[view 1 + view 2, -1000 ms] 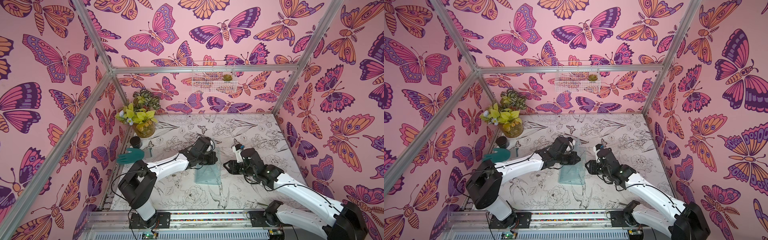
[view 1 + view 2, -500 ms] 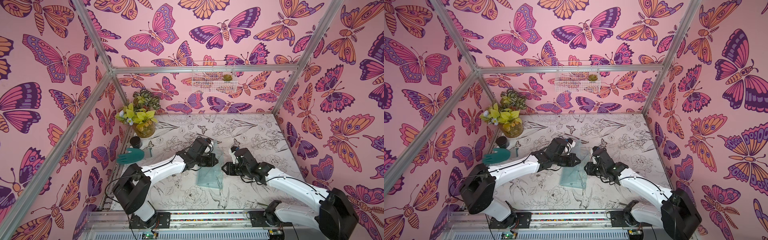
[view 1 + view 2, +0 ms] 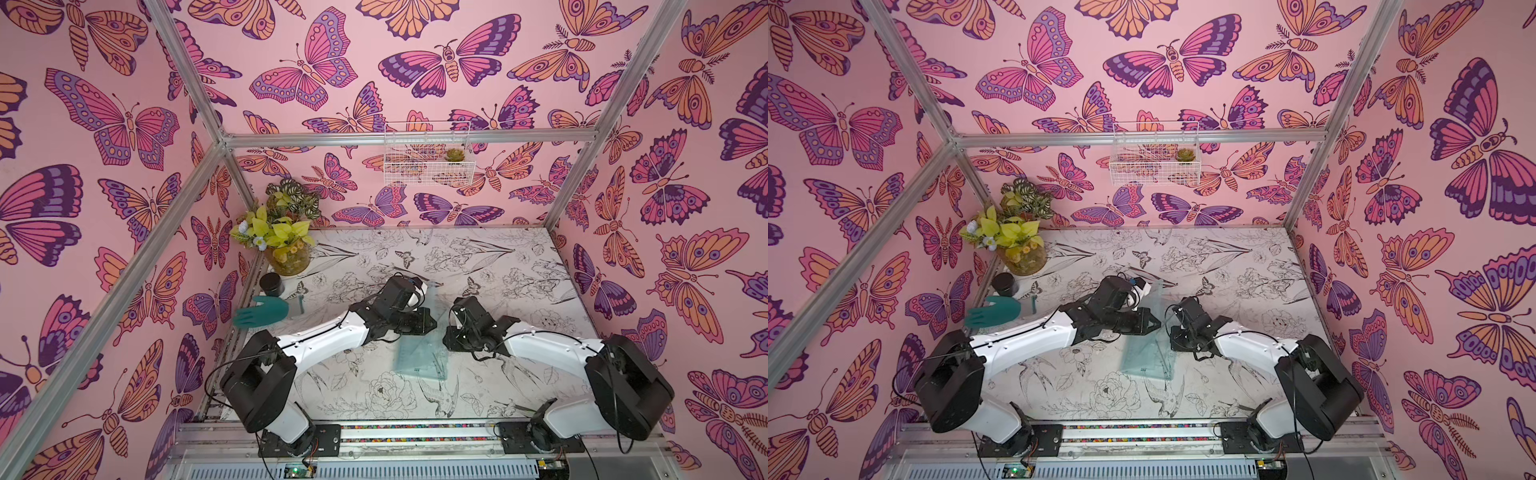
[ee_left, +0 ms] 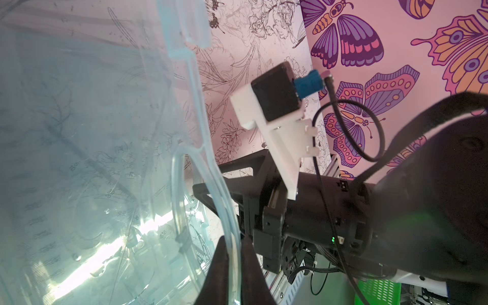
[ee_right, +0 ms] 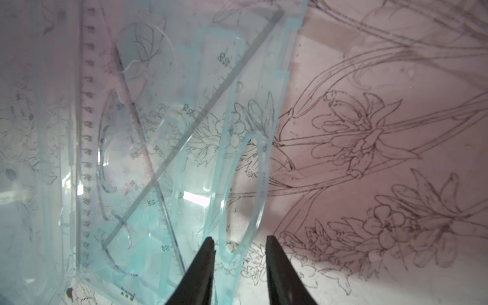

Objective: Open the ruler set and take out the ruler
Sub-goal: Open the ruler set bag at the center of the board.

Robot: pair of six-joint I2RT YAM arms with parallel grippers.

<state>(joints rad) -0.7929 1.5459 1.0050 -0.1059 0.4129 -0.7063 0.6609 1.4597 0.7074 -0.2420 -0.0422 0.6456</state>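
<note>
Shows the ruler set [image 3: 419, 359] at the middle of the table [image 3: 519, 257], one half flat, the other raised. Shows the left gripper [image 4: 233, 241] clamped on the raised half's rim, and the right gripper [image 5: 239, 237] parted astride the rim.

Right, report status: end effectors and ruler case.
Left end effector shut on translucent pale aqua plastic ruler case. Right end effector open, straddling its edge. Nothing obstructing.

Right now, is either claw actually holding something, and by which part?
The left gripper pinches the ruler set by its thin rim, beside an oval cutout. The right gripper straddles the set's edge with jaws apart, gripping nothing.
</note>
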